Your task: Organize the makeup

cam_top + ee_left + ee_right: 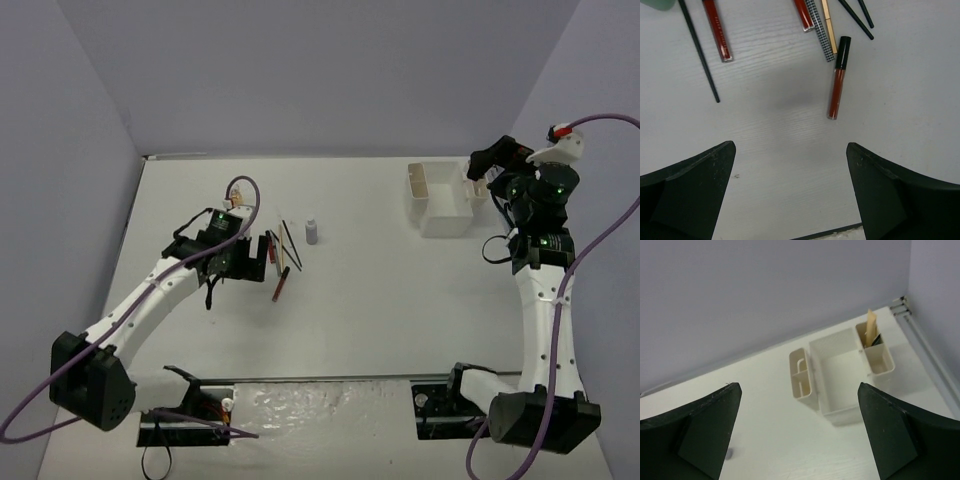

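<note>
Left jaws gape, red tube (836, 87) just beyond.

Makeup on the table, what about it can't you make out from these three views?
- Top view: the pile of makeup is too small to count, and the left arm covers part of it.
- Left wrist view: a red tube and a green thing are cut off by the top edge.
- Right wrist view: a dark item behind the tan stick is mostly hidden by the box wall.
</note>
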